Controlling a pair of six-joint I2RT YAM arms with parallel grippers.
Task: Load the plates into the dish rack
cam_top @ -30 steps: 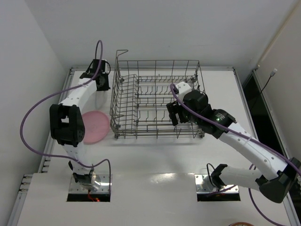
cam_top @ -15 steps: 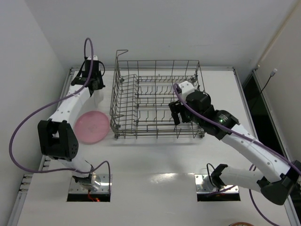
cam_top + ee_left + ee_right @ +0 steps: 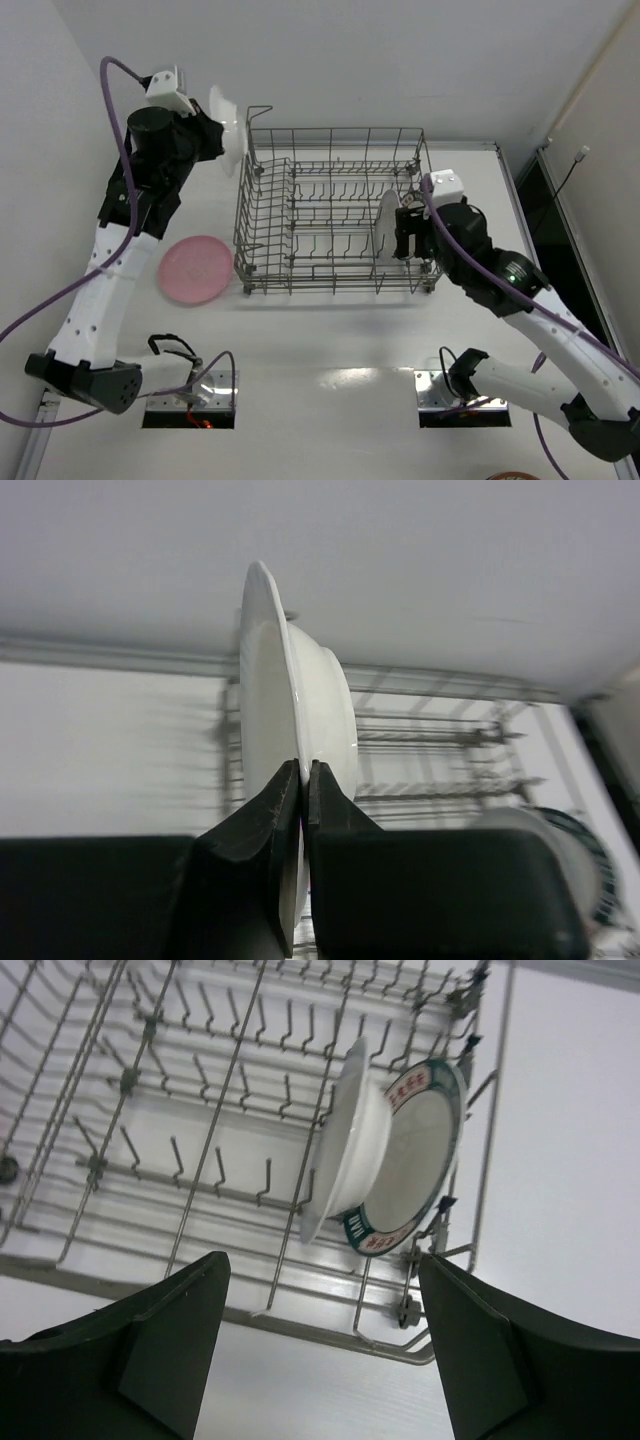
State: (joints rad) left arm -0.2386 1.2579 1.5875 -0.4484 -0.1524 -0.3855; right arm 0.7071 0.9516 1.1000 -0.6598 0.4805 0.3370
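Observation:
My left gripper (image 3: 303,765) is shut on the rim of a plain white plate (image 3: 300,670), held upright on edge. In the top view that plate (image 3: 226,118) hangs high beside the back left corner of the dish rack (image 3: 262,215). A pink plate (image 3: 195,268) lies flat on the table left of the rack. Two plates stand between the tines at the rack's right end: a white one (image 3: 338,1155) and a teal-rimmed one (image 3: 425,1155). My right gripper (image 3: 323,1256) is open and empty above the near right corner of the rack (image 3: 200,1090).
The rack's raised corner loop (image 3: 259,112) stands just right of the held plate. Side walls close in on the left and right of the table (image 3: 330,330). The right arm (image 3: 500,280) reaches over the rack's right side.
The left arm has risen from the back left of the table with the white plate and swung toward the rack. The right gripper has drawn back to the right, uncovering an upright plate.

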